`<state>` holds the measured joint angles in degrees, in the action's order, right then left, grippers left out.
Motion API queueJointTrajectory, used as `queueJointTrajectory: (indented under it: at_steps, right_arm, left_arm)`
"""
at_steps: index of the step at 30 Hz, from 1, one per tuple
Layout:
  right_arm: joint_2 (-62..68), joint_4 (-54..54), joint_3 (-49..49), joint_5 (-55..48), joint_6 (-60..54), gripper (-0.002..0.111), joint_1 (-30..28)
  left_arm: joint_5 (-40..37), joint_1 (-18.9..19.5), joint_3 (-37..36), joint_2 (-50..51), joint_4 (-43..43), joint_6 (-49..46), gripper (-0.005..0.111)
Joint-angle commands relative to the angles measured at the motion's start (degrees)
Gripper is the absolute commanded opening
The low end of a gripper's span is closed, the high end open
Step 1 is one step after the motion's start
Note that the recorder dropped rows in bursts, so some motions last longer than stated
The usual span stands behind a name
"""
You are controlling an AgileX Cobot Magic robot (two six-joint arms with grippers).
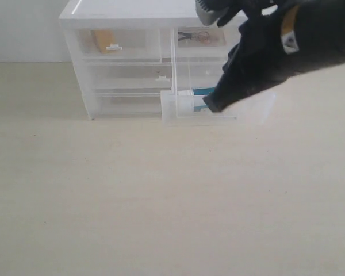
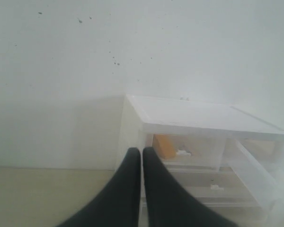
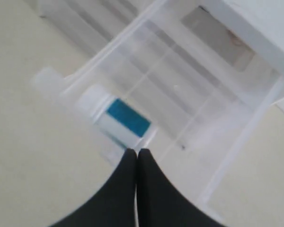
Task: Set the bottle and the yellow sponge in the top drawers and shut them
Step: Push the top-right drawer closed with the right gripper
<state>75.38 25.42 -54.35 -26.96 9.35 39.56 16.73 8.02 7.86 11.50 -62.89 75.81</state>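
The bottle (image 1: 194, 94) (image 3: 117, 118) lies on its side in the pulled-out right top drawer (image 1: 175, 110) (image 3: 248, 135), white cap toward the drawer's front. My right gripper (image 1: 211, 106) (image 3: 136, 151) is shut and holds nothing; its tips hover just past the bottle's teal end, over the open drawer. The yellow sponge (image 1: 102, 40) (image 2: 163, 145) shows through the left top drawer (image 1: 126, 43) (image 2: 199, 151), which sits pushed in. My left gripper (image 2: 142, 150) is shut and empty, in front of the cabinet's left corner, and is out of the exterior view.
The white cabinet (image 1: 126, 11) (image 2: 203, 116) stands at the table's back edge against a white wall, with full-width translucent drawers (image 1: 126, 77) below. A pair of scissors (image 1: 194, 37) shows in the top right slot. Beige tabletop (image 1: 161, 201) stretches in front.
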Motion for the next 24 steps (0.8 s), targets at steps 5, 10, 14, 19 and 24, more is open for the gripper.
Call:
queueJointTrajectory:
  at_steps: [5, 10, 14, 19, 24]
  right_arm:
    - [0.08, -3.78, 8.97, 6.82, -3.98, 0.0, 1.81]
    - [5.85, 1.38, 7.59, 14.33, -2.35, 0.0, 0.29]
    - [8.71, 2.16, 2.55, 9.49, -1.08, 0.0, -0.77]
    - [9.3, 3.48, -0.81, 7.95, -1.08, 0.0, -0.77]
    - [11.92, 4.28, -3.71, 7.02, -0.7, 0.0, -1.26]
  left_arm:
    - [1.09, 0.11, -0.23, -0.34, 0.24, -0.15, 0.004]
    - [1.09, 0.11, -0.23, -0.34, 0.13, -0.15, 0.004]
    - [1.09, 0.11, -0.23, -0.34, 0.01, -0.4, 0.004]
    - [1.09, 0.11, -0.23, -0.34, 0.01, -0.4, 0.004]
    - [1.09, 0.11, -0.23, -0.34, 0.01, -0.4, 0.004]
